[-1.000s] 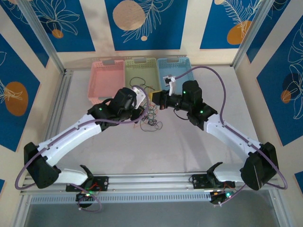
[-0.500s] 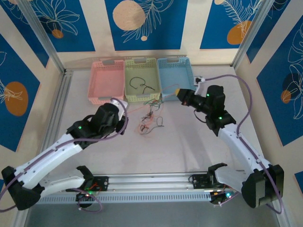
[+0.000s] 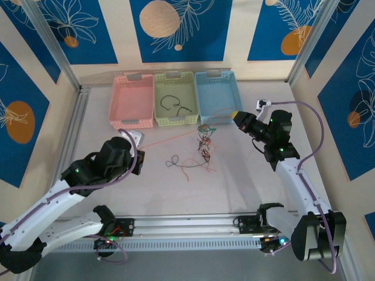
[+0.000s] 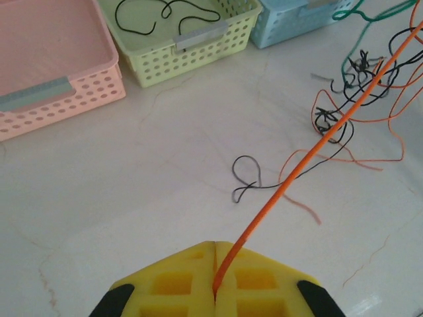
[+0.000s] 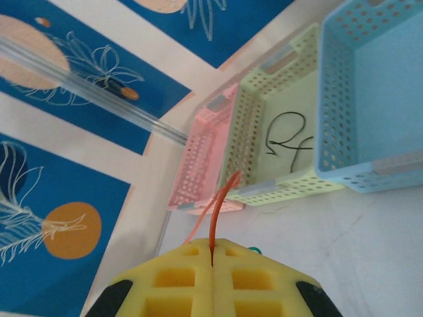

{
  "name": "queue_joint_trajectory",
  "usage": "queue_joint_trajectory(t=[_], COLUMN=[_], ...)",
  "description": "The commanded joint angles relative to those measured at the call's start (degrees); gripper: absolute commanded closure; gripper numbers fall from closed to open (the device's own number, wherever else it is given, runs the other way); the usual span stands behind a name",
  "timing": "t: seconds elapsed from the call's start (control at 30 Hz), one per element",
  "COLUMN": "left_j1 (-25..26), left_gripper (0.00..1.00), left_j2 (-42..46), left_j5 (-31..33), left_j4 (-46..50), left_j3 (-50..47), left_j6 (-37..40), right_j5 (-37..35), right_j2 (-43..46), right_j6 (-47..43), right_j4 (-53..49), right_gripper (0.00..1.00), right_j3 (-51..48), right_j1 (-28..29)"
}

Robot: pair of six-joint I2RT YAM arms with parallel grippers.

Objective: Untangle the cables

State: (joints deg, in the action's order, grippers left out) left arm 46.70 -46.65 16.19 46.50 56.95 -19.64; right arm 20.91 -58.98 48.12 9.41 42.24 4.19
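The cables (image 3: 202,143) lie on the tabletop (image 3: 246,181) toward its far edge, now spread looser: the left claw (image 4: 215,257) and right claw (image 5: 213,254), each clamped on one orange strand (image 3: 176,135), have drawn apart (pulling it taut).

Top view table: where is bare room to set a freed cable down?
Free: bare table between the loose strands and the front rail; the pink basket and blue basket hold nothing. Crowded: centre, where the taut orange cable runs through the tangle.
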Motion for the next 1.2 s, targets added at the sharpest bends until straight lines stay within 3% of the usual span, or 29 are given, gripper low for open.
queue_joint_trajectory(t=[0.0,0.07,0.1,0.23,0.33,0.5,0.8,1.17], left_j1=[0.1,0.2,0.2,0.1,0.1,0.3,0.5,0.9], left_gripper=[1.00,1.00,0.92,0.46,0.29,0.26,0.30,0.31], left_j2=[-0.3,-1.8,-2.5,-4.1,-4.6,-7.1,-14.5,-27.7], left_j5=[-0.4,-2.6,-3.1,-4.7,-5.1,-8.4,-18.9,-21.1], left_j4=[1.9,1.1,1.0,0.4,0.1,-1.7,-13.8,-24.7], left_j3=[-0.3,-0.9,-1.1,-1.1,0.2,2.5,4.3,8.1], left_j6=[-1.4,-1.7,-1.8,-1.9,-1.7,-1.5,0.5,-1.1], right_j5=[4.5,5.3,5.1,4.0,3.3,1.7,0.0,-0.5], right_j2=[0.3,0.2,0.2,-0.2,-1.0,-2.6,-3.8,-5.3], right_j6=[-0.5,-2.4,-3.6,-7.6,-8.6,-7.9,-8.9,-8.3], right_j4=[7.3,7.8,7.2,5.1,4.5,4.3,3.4,3.7], right_gripper=[1.00,1.00,1.00,1.00,1.00,1.00,1.00,1.00], right_j3=[0.5,1.7,2.5,5.3,6.6,8.0,10.0,10.4], right_j1=[2.3,5.4,6.8,12.7,15.4,18.4,22.0,23.6])
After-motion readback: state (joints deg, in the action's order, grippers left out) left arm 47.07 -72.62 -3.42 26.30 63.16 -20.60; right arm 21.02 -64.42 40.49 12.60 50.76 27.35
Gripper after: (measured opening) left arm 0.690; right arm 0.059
